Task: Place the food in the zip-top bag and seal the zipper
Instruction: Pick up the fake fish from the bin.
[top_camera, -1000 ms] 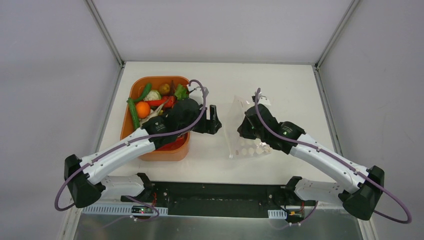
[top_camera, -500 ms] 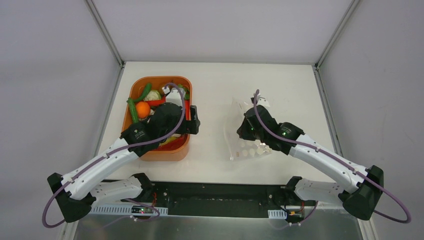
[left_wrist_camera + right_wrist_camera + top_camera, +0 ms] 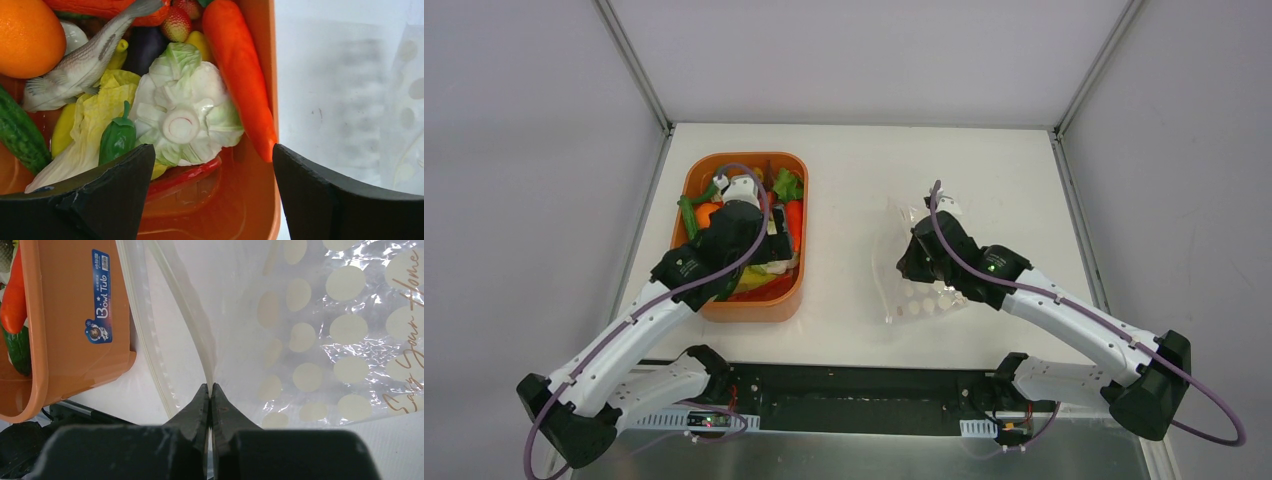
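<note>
My right pincer (image 3: 210, 390) is pinched shut on the thin clear zipper (image 3: 184, 305) lip of the crinkly, white-dotted zip-top bag (image 3: 325, 340). The bag rests on the white surface (image 3: 844, 180) at three o'clock from the glossy orange tub (image 3: 260, 60). My left pincer (image 3: 212, 165) hangs spread wide over the tub's right wall. Its wrist view shows food that my arm partly covers from above: ribbed whitish cabbage (image 3: 185, 115), smooth carrot (image 3: 235, 70), orange ball (image 3: 27, 35).

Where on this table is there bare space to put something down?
Bare table lies between the orange tub and the zip-top bag, along the far edge behind both, and right of the bag. Crowded: the tub is packed with food, with the open left gripper over it; the right gripper pinches the bag's edge.
</note>
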Controlling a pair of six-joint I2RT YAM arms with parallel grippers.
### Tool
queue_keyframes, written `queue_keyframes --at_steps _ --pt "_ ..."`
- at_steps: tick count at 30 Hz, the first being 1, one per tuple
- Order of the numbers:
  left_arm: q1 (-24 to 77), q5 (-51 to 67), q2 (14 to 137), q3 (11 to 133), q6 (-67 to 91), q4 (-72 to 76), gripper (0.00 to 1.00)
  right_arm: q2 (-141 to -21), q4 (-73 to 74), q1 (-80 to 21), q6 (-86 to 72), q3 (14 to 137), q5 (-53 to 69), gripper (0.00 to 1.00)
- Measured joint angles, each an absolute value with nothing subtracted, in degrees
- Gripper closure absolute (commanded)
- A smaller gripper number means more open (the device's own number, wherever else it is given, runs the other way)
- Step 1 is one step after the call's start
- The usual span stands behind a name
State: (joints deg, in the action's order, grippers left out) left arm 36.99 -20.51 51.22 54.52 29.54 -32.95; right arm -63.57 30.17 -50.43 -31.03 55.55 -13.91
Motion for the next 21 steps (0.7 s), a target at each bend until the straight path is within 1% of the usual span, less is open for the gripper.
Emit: queue_keyframes --at_steps 13,15,17,19,21 --pt "28.0 -15.6 58.1 57.9 28.3 -32.2 0.09 -63.6 29.6 -50.4 -31.0 54.9 -13.0 0.99" --pt "26.6 -16.1 59.5 59.7 26.5 -32.3 0.06 -63.6 29.4 -50.4 -31.0 54.8 -12.8 0.99" --pt "25.8 -17.3 61.6 62.6 24.1 -33.2 0.05 -63.6 29.3 -50.4 -31.0 54.8 -12.7 0.99" --pt "25.4 -18.3 64.1 66.2 21.1 -34.2 0.05 -63.6 29.1 -50.4 -31.0 54.8 -12.6 0.99" --pt "25.4 -19.4 66.4 69.3 17.9 -35.2 0.09 -63.6 29.1 -50.4 -31.0 54.8 -12.6 0.98"
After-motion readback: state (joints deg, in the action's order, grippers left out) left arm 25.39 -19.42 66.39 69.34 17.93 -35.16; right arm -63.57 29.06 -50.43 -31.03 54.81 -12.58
